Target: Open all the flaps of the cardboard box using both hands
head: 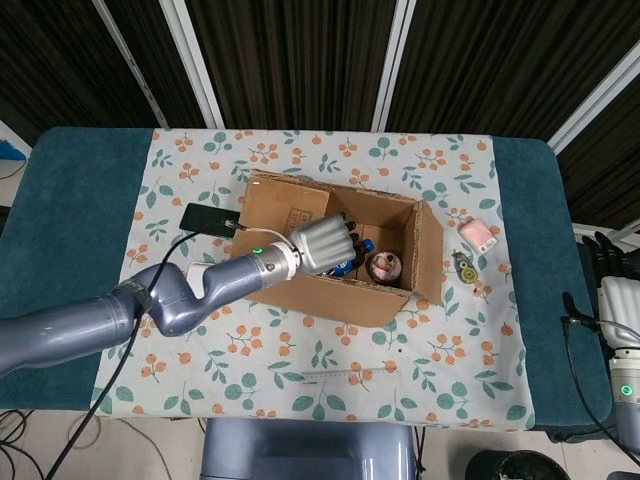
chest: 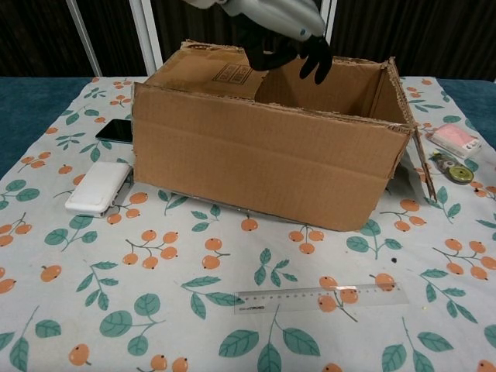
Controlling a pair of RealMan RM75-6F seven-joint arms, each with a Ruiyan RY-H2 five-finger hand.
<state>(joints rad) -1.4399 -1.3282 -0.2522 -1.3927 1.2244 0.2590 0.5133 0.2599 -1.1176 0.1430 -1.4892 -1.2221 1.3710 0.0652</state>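
The cardboard box point(head: 320, 295) point(chest: 263, 163) stands in the middle of the floral cloth. Its left flap point(head: 285, 218) point(chest: 213, 74) lies folded in over the opening; the right flap point(head: 432, 250) point(chest: 397, 89) hangs down outward at the right end. My left hand point(head: 322, 245) point(chest: 283, 31) hovers over the opening beside the folded flap's free edge, its dark fingers point(chest: 318, 58) apart and pointing down into the box, holding nothing. Inside lie a blue bottle point(head: 350, 262), partly hidden by the hand, and a round pink item point(head: 385, 266). My right hand point(head: 615, 275) is off the table at the far right.
A black phone point(head: 205, 218) point(chest: 115, 130) and a white case point(chest: 97, 187) lie left of the box. A clear ruler point(head: 325, 377) point(chest: 322, 298) lies in front of it. To the right are a pink item point(head: 478, 234) point(chest: 457, 139) and a small round object point(head: 465, 267) point(chest: 453, 170).
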